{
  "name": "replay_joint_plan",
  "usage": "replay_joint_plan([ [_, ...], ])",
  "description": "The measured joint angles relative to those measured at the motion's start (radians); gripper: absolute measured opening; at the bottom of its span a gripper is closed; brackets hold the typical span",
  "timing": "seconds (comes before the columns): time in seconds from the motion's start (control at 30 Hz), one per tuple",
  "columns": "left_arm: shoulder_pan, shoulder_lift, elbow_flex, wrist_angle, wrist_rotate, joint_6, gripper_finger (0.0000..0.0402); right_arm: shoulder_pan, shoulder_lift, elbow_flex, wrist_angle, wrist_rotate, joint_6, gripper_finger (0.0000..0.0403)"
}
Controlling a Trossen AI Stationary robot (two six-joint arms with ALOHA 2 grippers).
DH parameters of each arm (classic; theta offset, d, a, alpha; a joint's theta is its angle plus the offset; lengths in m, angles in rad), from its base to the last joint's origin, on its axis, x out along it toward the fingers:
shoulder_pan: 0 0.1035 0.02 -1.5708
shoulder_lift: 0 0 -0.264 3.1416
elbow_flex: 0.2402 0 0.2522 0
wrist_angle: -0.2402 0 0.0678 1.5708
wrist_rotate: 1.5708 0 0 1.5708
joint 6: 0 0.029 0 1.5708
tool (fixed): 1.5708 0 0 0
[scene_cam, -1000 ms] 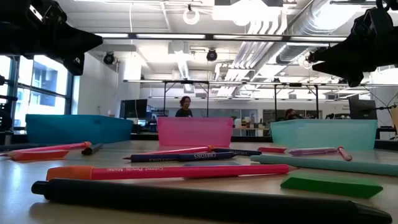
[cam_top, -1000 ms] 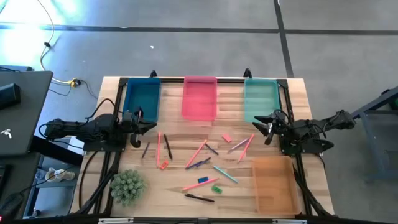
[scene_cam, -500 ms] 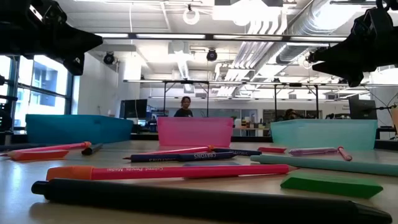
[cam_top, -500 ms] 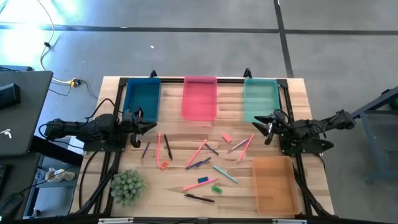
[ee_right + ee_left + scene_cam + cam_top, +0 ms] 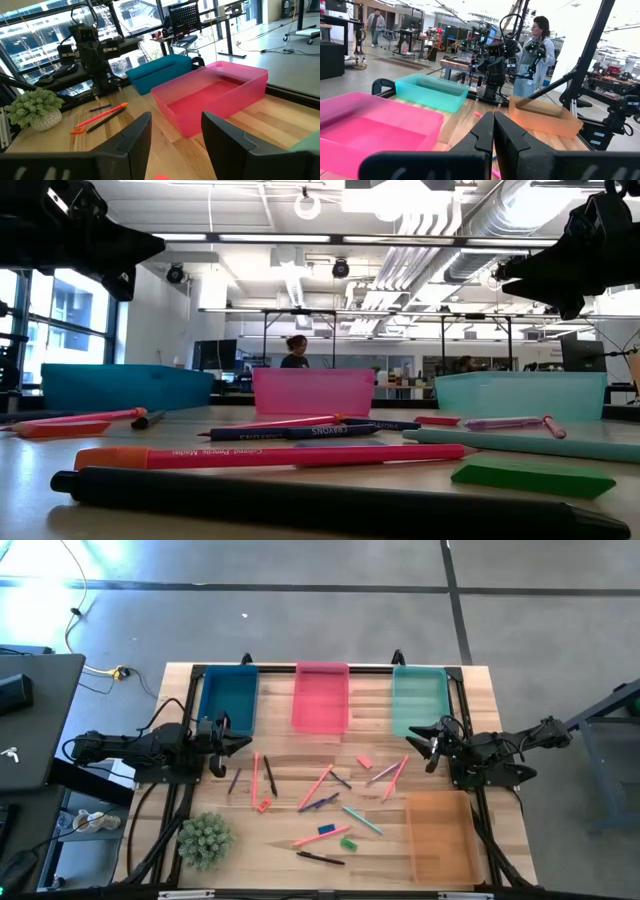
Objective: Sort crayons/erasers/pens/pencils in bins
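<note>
Four bins stand on the table: dark blue (image 5: 228,698), pink (image 5: 321,698) and teal-green (image 5: 417,700) along the far edge, orange (image 5: 440,835) at the near right. Several pens, pencils and crayons (image 5: 315,788) lie scattered in the middle. Among them are a pink eraser (image 5: 364,762), an orange eraser (image 5: 263,805), a blue eraser (image 5: 326,830) and a green eraser (image 5: 348,842). My left gripper (image 5: 222,747) hovers shut and empty near the blue bin's near end; its fingers meet in the left wrist view (image 5: 493,131). My right gripper (image 5: 425,745) hovers open and empty near the teal-green bin's near end; it also shows in the right wrist view (image 5: 176,136).
A small potted plant (image 5: 205,838) stands at the near left corner. A black frame (image 5: 190,690) runs along the table's edges. A dark pen (image 5: 300,498) lies nearest the low camera. People show in the room beyond the table.
</note>
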State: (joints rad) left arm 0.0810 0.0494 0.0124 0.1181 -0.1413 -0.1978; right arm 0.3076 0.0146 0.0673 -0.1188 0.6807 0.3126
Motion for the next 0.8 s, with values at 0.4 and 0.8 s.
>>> replay_joint_plan([
  [0.4,0.0,0.0,0.0,0.0,0.0,0.0,0.0001,0.0,0.0,0.0,0.0,0.0,0.0,0.0165],
  [0.8,0.0,0.0,0.0,0.003,-0.048,0.0,0.0001,0.0,0.0,0.0,0.0,0.0,0.0,0.0165],
])
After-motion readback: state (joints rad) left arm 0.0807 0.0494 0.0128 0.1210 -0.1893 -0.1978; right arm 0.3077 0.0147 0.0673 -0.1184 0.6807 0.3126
